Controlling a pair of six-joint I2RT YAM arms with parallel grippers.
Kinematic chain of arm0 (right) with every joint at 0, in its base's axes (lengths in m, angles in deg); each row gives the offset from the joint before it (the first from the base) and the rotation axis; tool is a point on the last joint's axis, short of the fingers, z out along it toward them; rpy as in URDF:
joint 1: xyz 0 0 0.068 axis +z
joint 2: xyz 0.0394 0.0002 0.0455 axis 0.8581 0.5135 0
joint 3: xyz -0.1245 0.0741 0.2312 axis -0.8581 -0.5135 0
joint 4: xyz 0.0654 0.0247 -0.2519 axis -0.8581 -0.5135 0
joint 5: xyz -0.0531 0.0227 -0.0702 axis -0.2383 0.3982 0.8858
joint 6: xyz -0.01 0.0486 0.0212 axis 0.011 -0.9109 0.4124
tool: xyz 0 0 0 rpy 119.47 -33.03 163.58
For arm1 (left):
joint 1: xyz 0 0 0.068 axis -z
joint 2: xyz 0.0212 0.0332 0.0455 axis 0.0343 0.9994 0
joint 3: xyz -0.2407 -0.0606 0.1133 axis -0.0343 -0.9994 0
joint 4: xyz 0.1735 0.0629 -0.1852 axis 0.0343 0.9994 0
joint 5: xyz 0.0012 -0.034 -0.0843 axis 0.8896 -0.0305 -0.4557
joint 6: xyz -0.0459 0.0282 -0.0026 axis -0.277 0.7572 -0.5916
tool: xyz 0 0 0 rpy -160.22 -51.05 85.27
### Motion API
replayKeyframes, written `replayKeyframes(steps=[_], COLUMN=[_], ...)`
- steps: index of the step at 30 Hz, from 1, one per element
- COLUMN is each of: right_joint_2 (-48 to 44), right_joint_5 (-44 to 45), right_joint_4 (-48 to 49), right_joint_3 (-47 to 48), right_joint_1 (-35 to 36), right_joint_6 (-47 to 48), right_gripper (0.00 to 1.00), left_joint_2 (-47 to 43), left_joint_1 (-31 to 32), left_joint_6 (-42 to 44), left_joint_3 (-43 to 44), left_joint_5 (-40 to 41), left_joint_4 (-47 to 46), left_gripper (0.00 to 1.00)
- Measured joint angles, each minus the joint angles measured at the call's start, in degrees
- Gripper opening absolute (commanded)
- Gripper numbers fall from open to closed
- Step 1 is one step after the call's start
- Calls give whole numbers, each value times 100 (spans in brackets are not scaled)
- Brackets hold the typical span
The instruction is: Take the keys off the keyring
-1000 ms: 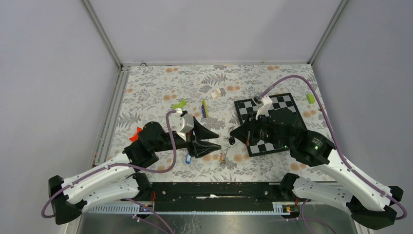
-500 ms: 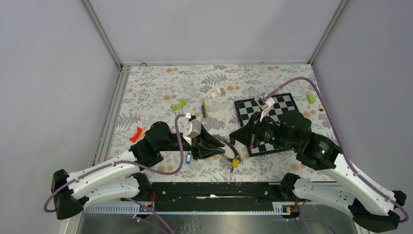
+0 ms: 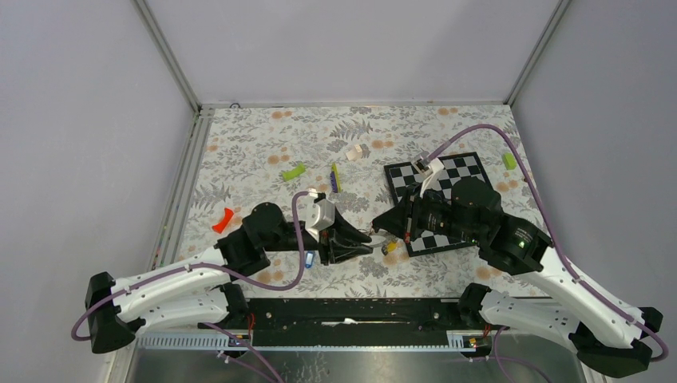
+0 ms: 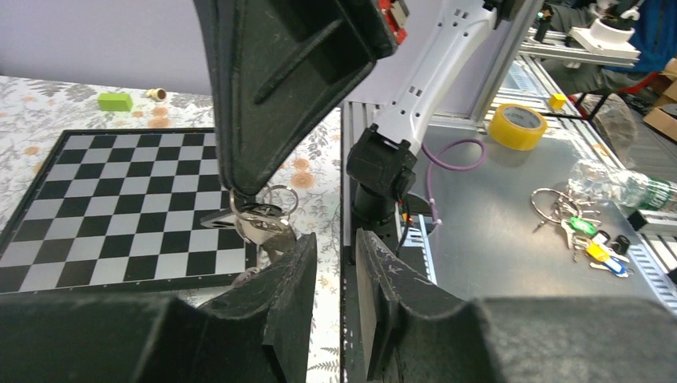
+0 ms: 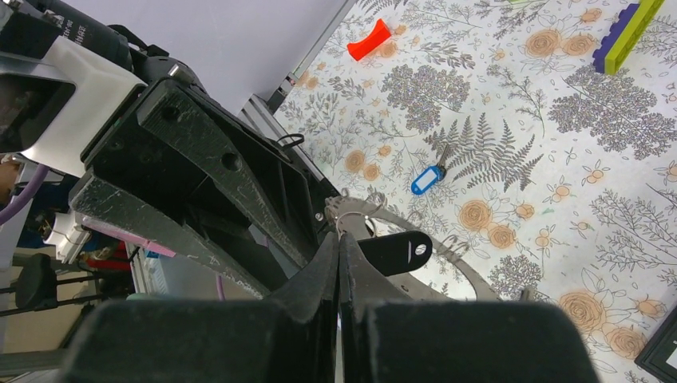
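The flowered desk (image 3: 255,144) holds a chequerboard (image 3: 467,167) on the right, a lime-green block (image 3: 294,171) mid-desk, another block (image 3: 508,160) far right, a red piece (image 3: 223,220) at left, a purple-and-yellow stick (image 3: 336,177) and a blue-headed key (image 3: 309,258).

Robot lab: grey booth walls (image 3: 343,48), checkerboard (image 4: 104,207) beside the jaws, tape roll (image 4: 517,126) on a metal bench (image 4: 495,231) beyond.

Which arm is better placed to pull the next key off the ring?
Probably left. The right end effector is shut on the keyring, steadying it, while the left end effector sits right beside the keys with a gap between its jaws, ready to pinch one.
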Motion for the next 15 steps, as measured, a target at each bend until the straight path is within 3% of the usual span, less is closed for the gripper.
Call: replayKeyframes(steps=[15], right_joint_2=[-22], right_joint_5=[50], right_joint_4=[0], right_joint_3=[-61], right_joint_1=[0], right_joint_6=[-44], right_gripper=[0], left_joint_2=[155], left_joint_1=[96], left_joint_6=[127], left_joint_3=[74], left_joint_5=[772], left_joint_4=[168], left_gripper=[29])
